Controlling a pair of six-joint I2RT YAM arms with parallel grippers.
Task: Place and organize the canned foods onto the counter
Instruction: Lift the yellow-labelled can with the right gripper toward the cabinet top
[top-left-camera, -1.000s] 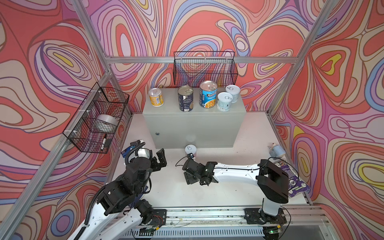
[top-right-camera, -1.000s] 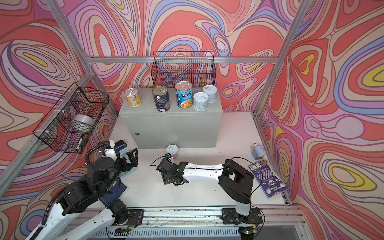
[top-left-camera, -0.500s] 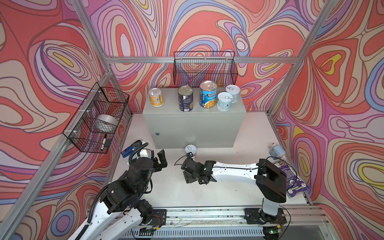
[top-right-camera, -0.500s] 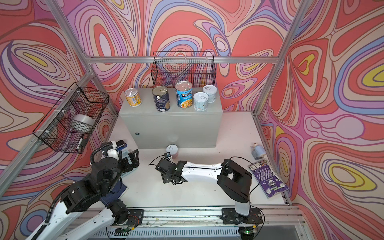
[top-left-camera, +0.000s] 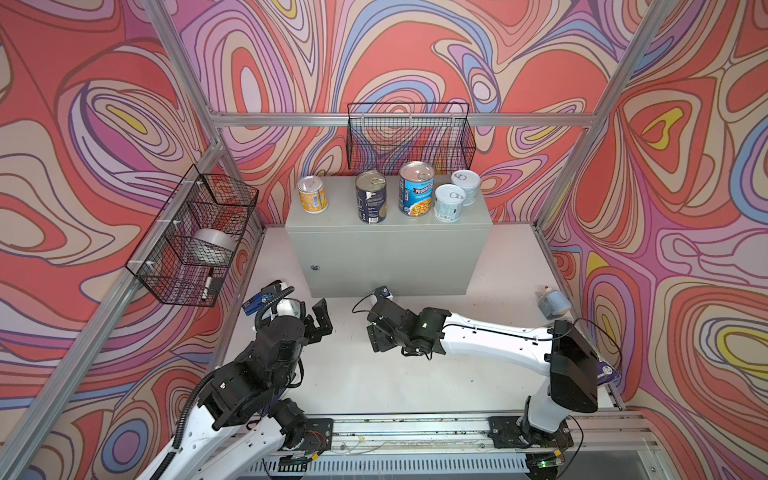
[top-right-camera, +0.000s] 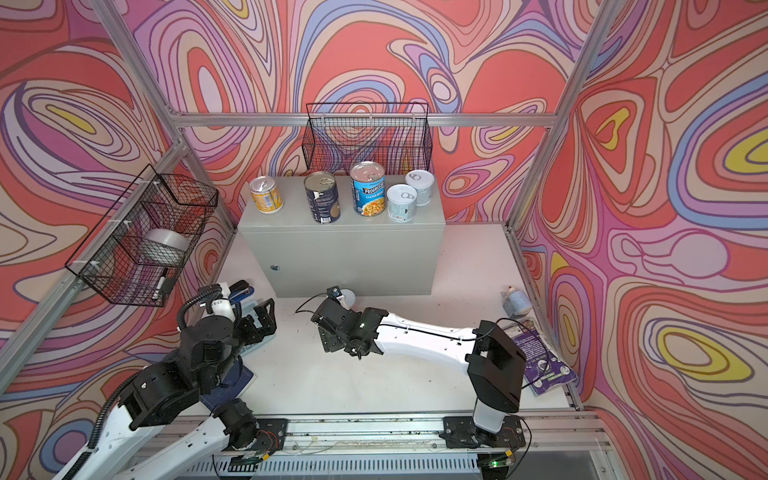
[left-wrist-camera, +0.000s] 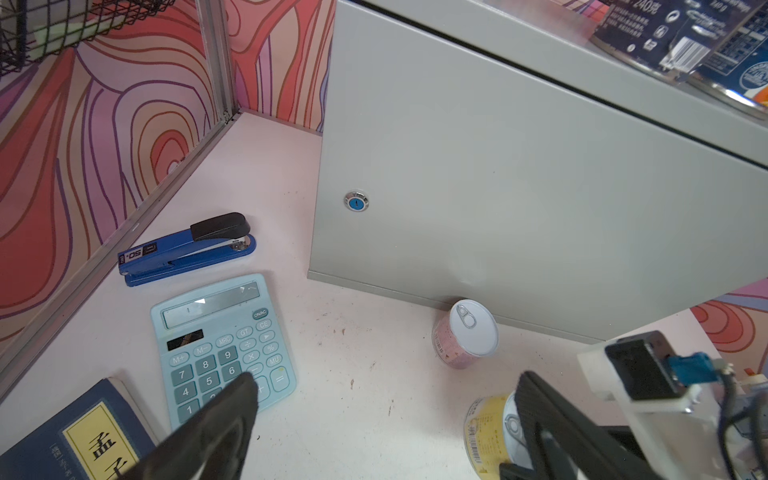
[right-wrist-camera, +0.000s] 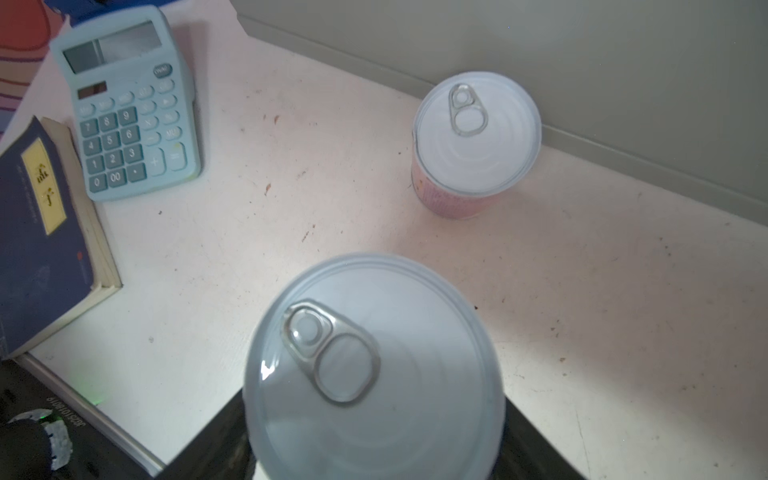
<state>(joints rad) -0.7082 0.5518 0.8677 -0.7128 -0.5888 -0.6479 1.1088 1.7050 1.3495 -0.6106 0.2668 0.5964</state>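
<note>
Swirling red, pink and lilac walls close in a white desk (top-left-camera: 374, 386), and at its back stands the grey metal box (top-left-camera: 386, 257) that serves as the counter. Five tins are up on its flat top: the orange-yellow tin (top-left-camera: 312, 194) apart at one end, then the dark navy tin (top-left-camera: 371, 198), the Progresso tin (top-left-camera: 417, 189) and two pale blue tins (top-left-camera: 449, 203) (top-left-camera: 466, 187) close together. The other two are in front of the box. The pink tin (right-wrist-camera: 473, 137) stands upright just beside the box's lower front edge, and the yellow tin (left-wrist-camera: 486, 428) is nearer the arms. The right pincer (top-left-camera: 379, 330) is clenched on the yellow tin, its fingers flanking the wall on opposite sides below the lid. The base is clear of the desk. The left pincer (top-left-camera: 319, 320) hangs released and empty near a calculator (left-wrist-camera: 220, 340), a stapler (left-wrist-camera: 187, 249) and a book (left-wrist-camera: 83, 436). A sealed tin like this is probably rigid and fairly heavy for its size, so it should take a firm squeeze without denting. Its smooth label may slip, so a hold across the wall at mid-height, kept upright, looks safest. The gap between the orange-yellow and navy tins seems the roomiest landing place.
</note>
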